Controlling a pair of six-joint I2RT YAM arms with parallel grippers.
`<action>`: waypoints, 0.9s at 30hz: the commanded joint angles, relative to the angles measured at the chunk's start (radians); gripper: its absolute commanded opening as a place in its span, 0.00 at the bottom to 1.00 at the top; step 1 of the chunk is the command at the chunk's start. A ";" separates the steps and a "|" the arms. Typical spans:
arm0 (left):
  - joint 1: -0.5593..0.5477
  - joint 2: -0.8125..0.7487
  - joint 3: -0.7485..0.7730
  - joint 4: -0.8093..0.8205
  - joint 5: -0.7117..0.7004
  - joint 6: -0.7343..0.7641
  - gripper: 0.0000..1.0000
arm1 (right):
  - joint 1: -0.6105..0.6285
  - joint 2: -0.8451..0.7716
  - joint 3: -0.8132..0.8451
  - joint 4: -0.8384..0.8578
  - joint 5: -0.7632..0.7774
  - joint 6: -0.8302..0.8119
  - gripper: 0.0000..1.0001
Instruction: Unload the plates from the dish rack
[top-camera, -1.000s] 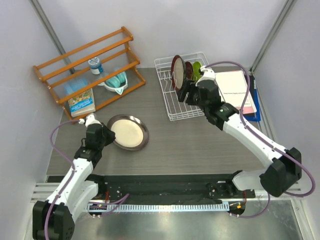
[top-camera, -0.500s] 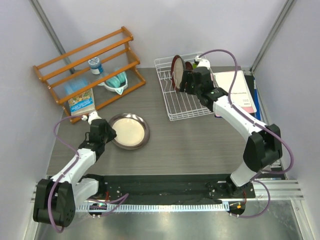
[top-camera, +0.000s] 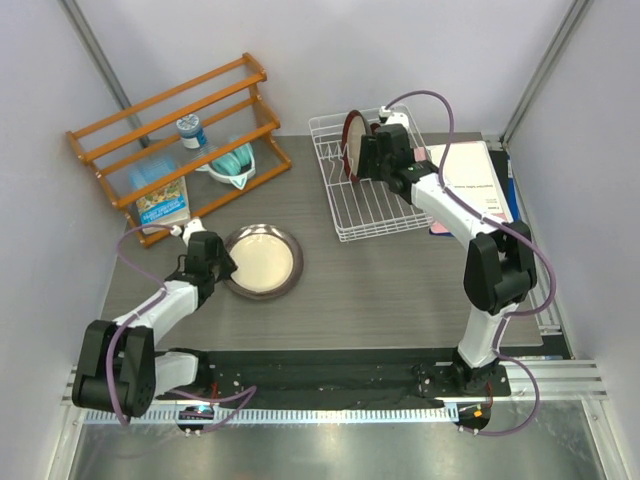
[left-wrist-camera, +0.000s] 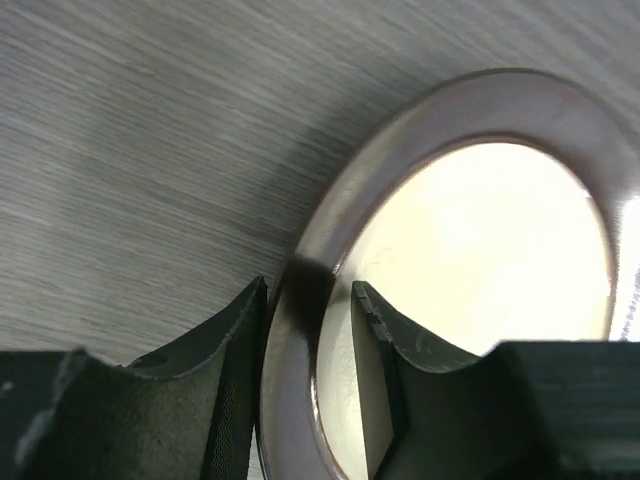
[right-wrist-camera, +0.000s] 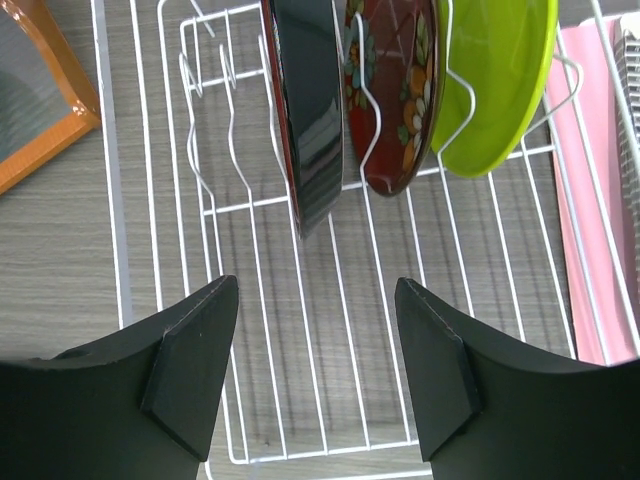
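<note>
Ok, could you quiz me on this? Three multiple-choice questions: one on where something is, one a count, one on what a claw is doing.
1. One plate is out of the rack. Where is it?
A) held in the air
B) flat on the table
C) propped on edge

2. How many plates stand in the rack?
A) one
B) three
C) five

3. How is the right gripper?
A) shut on a plate
B) shut on the rack
C) open, holding nothing

Answers:
1 B: it lies on the wood, with the left gripper astride its rim.
2 B: the right wrist view shows three upright between the tines.
3 C: its fingers stand wide apart in front of the rack.
</note>
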 joint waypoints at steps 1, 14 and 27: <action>-0.002 0.036 0.050 0.032 -0.043 0.015 0.41 | -0.006 0.015 0.097 0.004 0.023 -0.051 0.70; -0.005 -0.028 0.041 0.003 -0.081 0.007 0.68 | -0.006 0.329 0.518 -0.124 0.141 -0.192 0.70; -0.011 -0.321 0.057 -0.130 -0.091 0.044 0.85 | 0.010 0.569 0.776 -0.161 0.362 -0.333 0.33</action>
